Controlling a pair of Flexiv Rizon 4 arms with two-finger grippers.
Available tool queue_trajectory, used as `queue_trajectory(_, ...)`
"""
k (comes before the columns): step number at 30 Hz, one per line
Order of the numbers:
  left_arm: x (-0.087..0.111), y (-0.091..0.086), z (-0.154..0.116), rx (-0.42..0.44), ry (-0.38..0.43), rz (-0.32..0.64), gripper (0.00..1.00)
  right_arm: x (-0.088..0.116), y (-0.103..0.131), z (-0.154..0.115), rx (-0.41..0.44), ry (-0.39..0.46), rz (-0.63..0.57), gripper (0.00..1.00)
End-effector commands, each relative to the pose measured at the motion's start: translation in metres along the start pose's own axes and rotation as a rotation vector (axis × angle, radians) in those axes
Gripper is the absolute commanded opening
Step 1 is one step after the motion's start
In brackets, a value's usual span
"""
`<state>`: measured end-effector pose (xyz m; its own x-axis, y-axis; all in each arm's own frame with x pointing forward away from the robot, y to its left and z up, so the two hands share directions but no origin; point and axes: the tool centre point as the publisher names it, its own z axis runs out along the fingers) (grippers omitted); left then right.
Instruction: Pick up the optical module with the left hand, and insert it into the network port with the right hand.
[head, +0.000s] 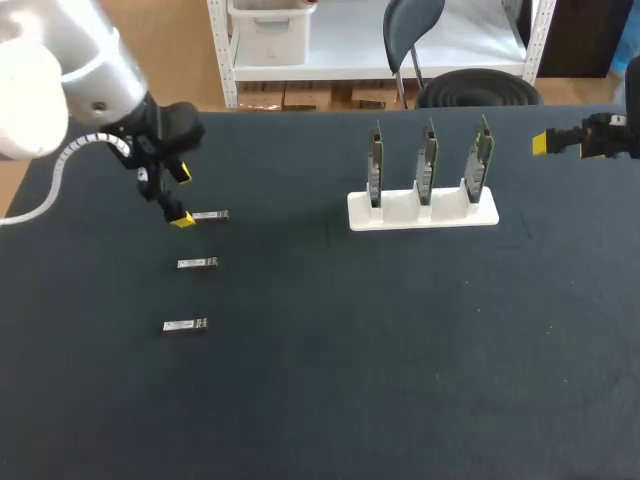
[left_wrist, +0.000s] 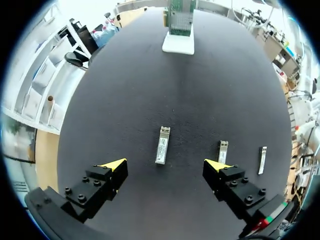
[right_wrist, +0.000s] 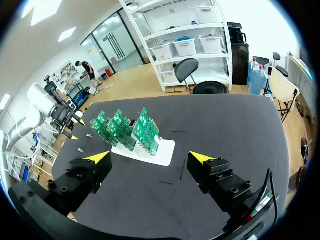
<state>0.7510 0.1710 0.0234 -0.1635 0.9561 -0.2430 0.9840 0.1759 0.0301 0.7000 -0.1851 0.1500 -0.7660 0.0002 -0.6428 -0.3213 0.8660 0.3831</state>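
3 optical modules lie in a loose column at the left of the head view on the dark bench (head: 320, 400): the upper module (head: 210, 215), the middle module (head: 197, 263) and the lower module (head: 185, 325). The left tool (head: 182, 196) hangs at the upper module's left end, fingers apart. In its wrist view that module lies flat between and just ahead of the spread tips, untouched. Right of centre, a white stand (head: 422, 212) holds 3 upright green cards (head: 427, 160). The right tool (head: 545, 143), at the right edge, is spread wide and empty.
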Motion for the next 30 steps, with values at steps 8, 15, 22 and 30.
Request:
queue_trajectory(8,0.003,-0.006,0.024,-0.027,0.071,0.033,1.00,0.000,0.000,0.000,0.000,0.000,0.000,1.00)
queue_trajectory(15,0.000,-0.003,0.032,-0.030,0.096,0.057,1.00,0.000,0.000,0.000,0.000,0.000,0.000,1.00)
queue_trajectory(22,-0.004,0.001,0.036,-0.033,0.113,0.074,1.00,0.000,0.000,0.000,0.000,0.000,0.000,1.00)
queue_trajectory(30,-0.001,0.002,0.041,-0.023,0.148,0.092,1.00,0.000,0.000,0.000,0.000,0.000,0.000,1.00)
